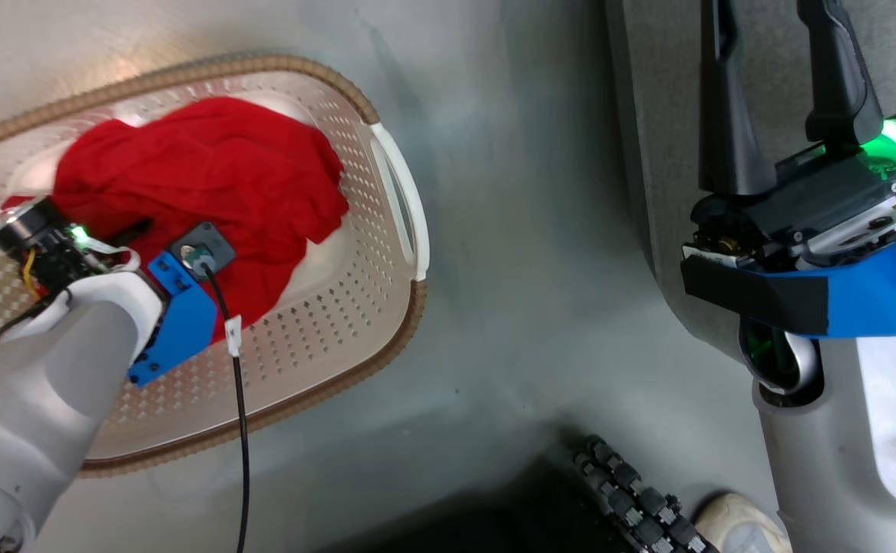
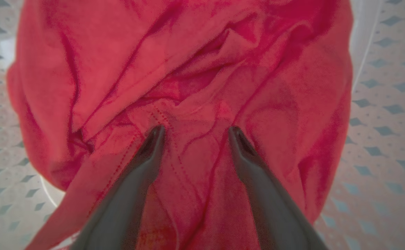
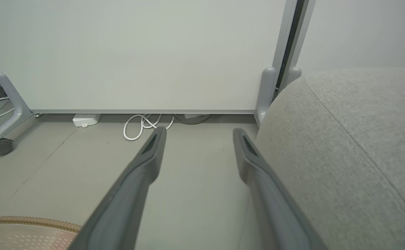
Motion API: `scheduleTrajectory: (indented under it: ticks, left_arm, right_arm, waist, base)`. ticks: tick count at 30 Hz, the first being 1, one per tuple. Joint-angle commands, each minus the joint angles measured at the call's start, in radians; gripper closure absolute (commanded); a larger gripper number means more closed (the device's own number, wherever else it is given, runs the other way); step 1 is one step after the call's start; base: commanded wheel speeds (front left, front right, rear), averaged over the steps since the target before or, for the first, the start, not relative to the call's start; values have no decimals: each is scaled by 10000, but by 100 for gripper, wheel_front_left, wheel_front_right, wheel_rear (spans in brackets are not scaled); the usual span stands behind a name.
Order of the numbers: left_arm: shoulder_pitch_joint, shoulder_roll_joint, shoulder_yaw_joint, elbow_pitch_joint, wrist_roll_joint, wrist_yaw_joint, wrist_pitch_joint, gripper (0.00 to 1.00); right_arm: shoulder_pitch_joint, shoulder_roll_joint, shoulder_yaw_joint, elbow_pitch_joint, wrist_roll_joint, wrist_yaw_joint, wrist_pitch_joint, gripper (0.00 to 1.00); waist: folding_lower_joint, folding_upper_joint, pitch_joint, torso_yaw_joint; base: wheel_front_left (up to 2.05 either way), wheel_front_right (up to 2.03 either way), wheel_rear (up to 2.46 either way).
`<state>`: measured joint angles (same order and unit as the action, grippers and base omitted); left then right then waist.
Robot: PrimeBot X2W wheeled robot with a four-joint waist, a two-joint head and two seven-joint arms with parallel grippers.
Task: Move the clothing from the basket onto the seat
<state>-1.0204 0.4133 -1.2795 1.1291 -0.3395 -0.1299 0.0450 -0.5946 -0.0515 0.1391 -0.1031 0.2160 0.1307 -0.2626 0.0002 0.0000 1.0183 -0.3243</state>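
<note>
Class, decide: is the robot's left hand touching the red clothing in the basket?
Not touching. The left wrist view shows both fingertips of the open left hand above the clothing, which does not pucker around them.

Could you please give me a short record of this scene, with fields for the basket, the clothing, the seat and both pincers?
basket: cream, perforated, brown rim, standing on the floor
clothing: red, crumpled in a heap inside the basket
seat: grey fabric, to the robot's right of the basket
left pincer: open, fingertips above the clothing, nothing clamped
right pincer: open, holding nothing, beside the seat's rounded edge
progress: clothing not yet lifted out
</note>
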Motion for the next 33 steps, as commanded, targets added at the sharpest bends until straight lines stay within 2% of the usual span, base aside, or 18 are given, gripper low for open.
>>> scheduleTrajectory:
  ticks: [1,8,14,15,16,17,25,30,33]
  left_arm:
    - [-126,100,-25,50,2,-16,106,0]
    - [-344,270,-40,382,394,2,864,0]
    - [-418,57,-51,741,597,-1,1300,0]
    - [-447,-10,-49,767,601,-3,1368,16]
    - [-479,-86,-51,792,623,-3,1429,69]
    - [-498,-156,-53,796,633,-3,1464,99]
    - [-565,-722,-64,552,613,-27,1615,100]
    - [-696,-1130,-40,198,447,-21,1225,100]
    - [-543,-1074,-26,145,208,-4,609,100]
  right_arm:
    - [-130,20,0,-63,36,1,-36,0]
    - [-66,23,-70,-359,47,1,-35,0]
    - [77,22,-197,-582,-56,1,-35,0]
    - [82,22,-218,-593,-59,1,-35,0]
    - [74,22,-235,-604,-84,1,-35,0]
    - [61,22,-252,-607,-101,1,-35,0]
    - [-124,21,-337,-512,-227,1,-35,0]
    - [-102,19,-453,-351,-314,1,-35,0]
    - [-101,21,-552,-247,-361,1,-35,0]
  waist:
    - [-2,0,256,-124]
    - [-2,0,773,-227]
    - [-2,0,859,-135]
    - [-2,0,858,-116]
    - [-2,0,854,-96]
    - [-2,0,848,-77]
    - [-2,0,681,75]
    - [-2,0,332,300]
    - [-2,0,-15,498]
  base:
    - [0,0,0]
    - [0,0,0]
    - [0,0,0]
    - [0,0,0]
    - [0,0,0]
    - [0,0,0]
    - [0,0,0]
    - [0,0,0]
    - [0,0,0]
